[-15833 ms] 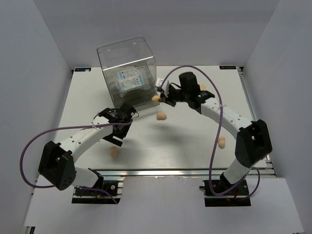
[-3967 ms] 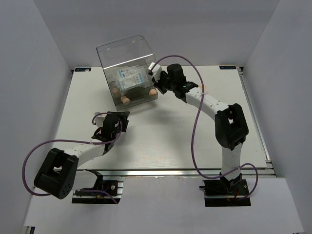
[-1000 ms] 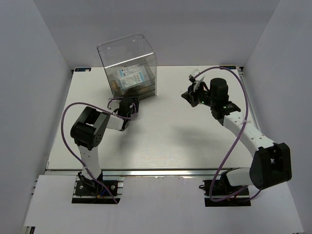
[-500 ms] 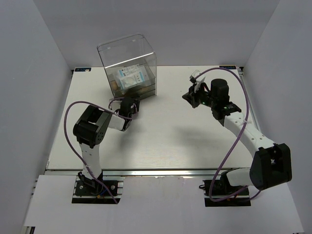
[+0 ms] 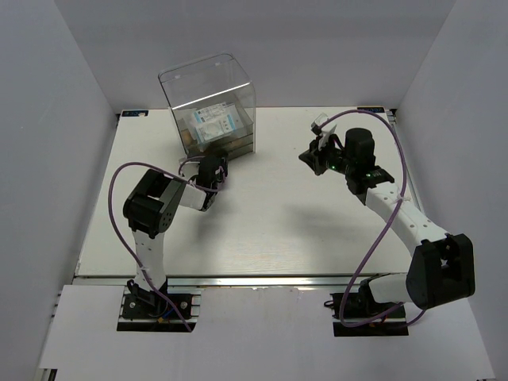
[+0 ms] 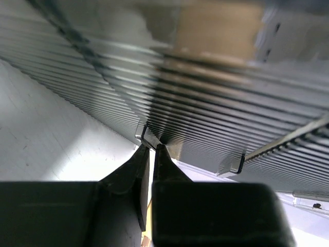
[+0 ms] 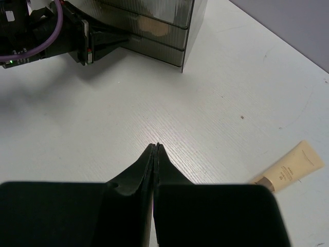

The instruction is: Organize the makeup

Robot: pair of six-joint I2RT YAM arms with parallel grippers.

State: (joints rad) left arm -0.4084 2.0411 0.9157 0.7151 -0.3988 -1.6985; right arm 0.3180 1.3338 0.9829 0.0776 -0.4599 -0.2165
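1. The left gripper (image 6: 149, 147) is holding its black fingers almost together, with only a thin slit showing between them. The tips are resting right at the ribbed front of the clear plastic drawer box (image 5: 208, 83).
2. A small clear tab (image 6: 144, 136) on that front is sitting just above the tips. Whether the fingers are pinching it or merely touching it cannot be told.
3. A blurred tan shape (image 6: 216, 25) is showing through the ribbed wall, up and to the right of these tips; it is too soft to name.
4. The right gripper (image 7: 155, 146) is keeping its fingers pressed flat together with nothing between them, and it is hovering over the white table (image 7: 216, 92).
5. The tan cone-shaped tube (image 7: 289, 165) is lying flat on the table to the right of the right fingertips, apart from them and outside the box.
6. The box is standing ahead and to the left of the right fingers. The left arm's wrist is sitting against its front, blocking that side of the drawers.
7. A peach-tan rounded sponge (image 7: 153, 25) is showing through the lower drawer wall, beside the left fingers.
8. Seen from above, the white-and-blue flat plastic packets (image 5: 211, 124) are lying inside the box, just beyond the left fingers.
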